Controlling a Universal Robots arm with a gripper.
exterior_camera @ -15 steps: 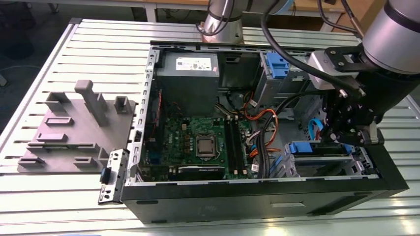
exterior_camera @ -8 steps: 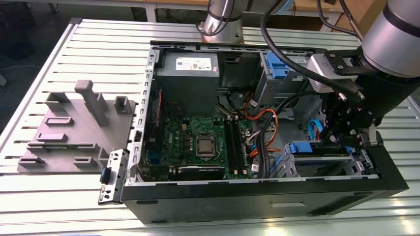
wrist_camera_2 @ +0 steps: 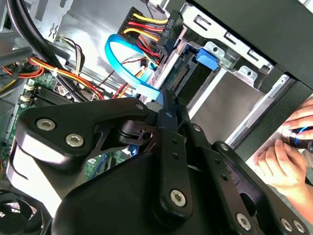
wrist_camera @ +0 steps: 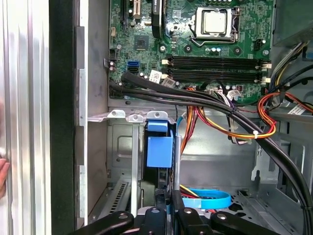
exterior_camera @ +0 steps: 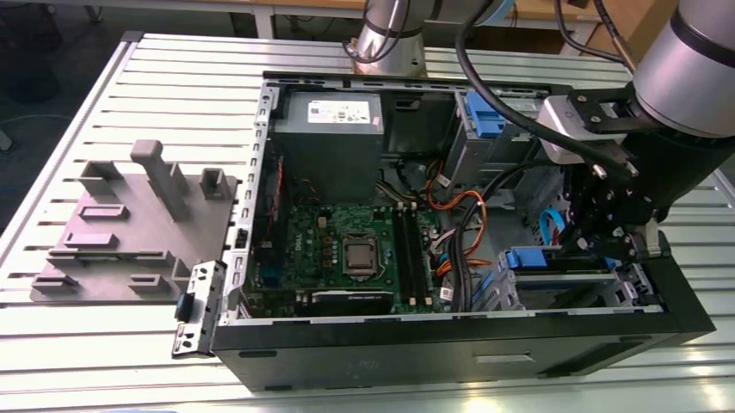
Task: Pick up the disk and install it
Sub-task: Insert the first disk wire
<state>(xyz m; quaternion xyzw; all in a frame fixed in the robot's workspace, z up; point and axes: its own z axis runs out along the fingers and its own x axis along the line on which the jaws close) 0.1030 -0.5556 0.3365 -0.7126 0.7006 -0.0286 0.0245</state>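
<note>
The disk (exterior_camera: 531, 258) stands on edge in the metal drive cage (exterior_camera: 563, 288) at the near corner of the open computer case, on the exterior view's right. Its blue plastic front (wrist_camera: 160, 147) points toward the motherboard, and its connector end shows beside the blue tab (wrist_camera_2: 208, 56). My gripper (exterior_camera: 608, 249) reaches down into the case at the disk's other end. In the first wrist view its black fingers (wrist_camera: 155, 218) sit tight on either side of the disk's dark edge, shut on it.
Thick black cables and orange-yellow wires (wrist_camera: 230, 117) cross beside the cage, with a blue flat cable (wrist_camera: 208, 199) looped close to the fingers. A grey power-supply box (exterior_camera: 327, 120) and another blue caddy (exterior_camera: 488, 116) sit at the far end. A person's hand (wrist_camera_2: 279, 161) rests outside the case wall. A grey fixture (exterior_camera: 126, 224) lies on the table.
</note>
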